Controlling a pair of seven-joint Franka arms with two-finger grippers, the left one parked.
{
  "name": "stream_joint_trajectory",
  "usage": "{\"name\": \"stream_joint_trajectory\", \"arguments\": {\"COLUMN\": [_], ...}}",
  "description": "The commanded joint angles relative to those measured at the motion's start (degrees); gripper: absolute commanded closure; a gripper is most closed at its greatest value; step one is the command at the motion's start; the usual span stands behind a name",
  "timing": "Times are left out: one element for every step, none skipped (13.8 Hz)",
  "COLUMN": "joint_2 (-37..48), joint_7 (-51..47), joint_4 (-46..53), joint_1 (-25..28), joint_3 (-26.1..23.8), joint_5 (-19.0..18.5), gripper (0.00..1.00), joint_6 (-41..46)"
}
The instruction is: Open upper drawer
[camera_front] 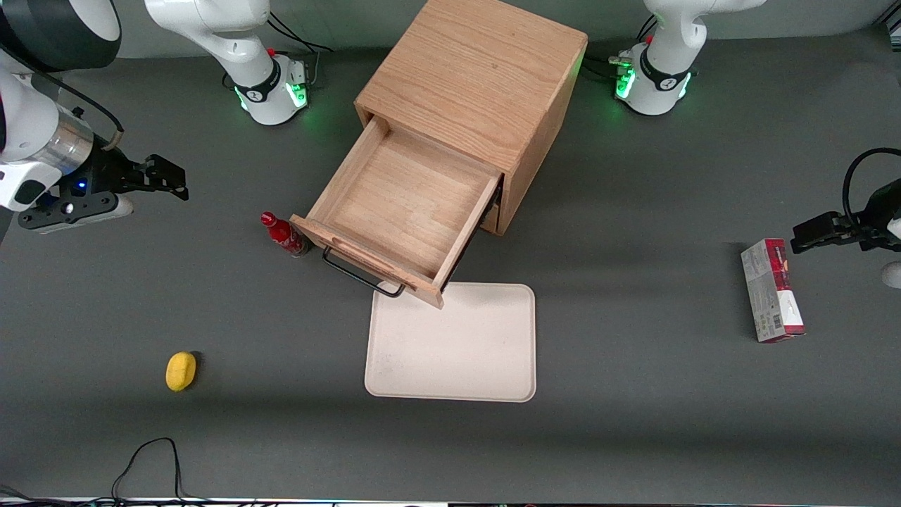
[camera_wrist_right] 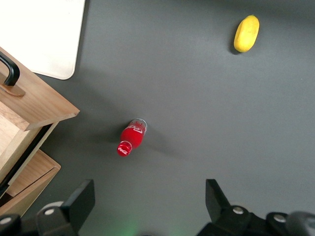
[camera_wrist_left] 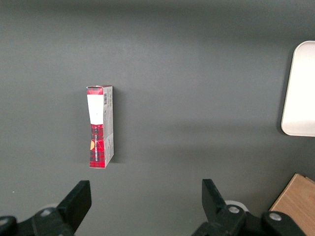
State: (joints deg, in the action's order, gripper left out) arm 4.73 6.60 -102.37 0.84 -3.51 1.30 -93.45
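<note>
Tabletop (camera_front: 633, 394) of dark grey matte fills the front view. On it the oak cabinet (camera_front: 479, 77) has its upper drawer (camera_front: 405, 204) pulled far out, above a corner of the cream tray (camera_front: 457, 352). The gripper (camera_front: 165, 176) hangs well apart, toward the working arm's end, fingers spread wide. The left wrist view shows a red carton (camera_wrist_left: 100, 127). The right wrist view shows a red bottle (camera_wrist_right: 132, 137) upright near the drawer, and a yellow lemon (camera_wrist_right: 246, 33).

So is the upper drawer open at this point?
Open. The upper drawer is pulled well out of the cabinet, its bare tray exposed; the gripper is open, away from it.
</note>
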Motion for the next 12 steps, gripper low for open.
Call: {"name": "stream_joint_trajectory", "arguments": {"joint_2": [-1.0, -1.0, -0.8, -0.9, -1.0, -1.1, -1.7, -1.8, -1.9, -2.1, -2.1, -2.2], "joint_7": [-0.1, -0.4, -0.5, -0.5, -0.4, 0.3, 0.3, 0.2, 0.2, 0.1, 0.2, 0.0], "joint_4": [2.4, 2.6, 2.6, 3.0, 3.5, 4.1, 4.5, 4.8, 5.1, 5.3, 5.4, 5.6], "joint_1": [1.5, 1.4, 1.1, 0.8, 0.7, 0.7, 0.7, 0.7, 0.8, 0.9, 1.0, 0.9], "joint_3": [1.9, 2.0, 2.0, 1.9, 1.7, 1.7, 1.8, 1.8, 1.9, 1.8, 1.8, 1.9], "joint_5": [1.0, 1.0, 1.0, 1.0, 0.9, 0.9, 1.0, 1.0, 1.0, 1.0, 1.0, 1.0], "gripper": [0.0, 0.0, 0.0, 0.0, 0.0, 0.0, 0.0, 0.0, 0.0, 0.0, 0.0, 0.0], "joint_6": [1.3, 2.2, 2.4, 2.7, 3.0, 3.3, 3.3, 3.3, 3.3, 3.4, 3.5, 4.1]}}
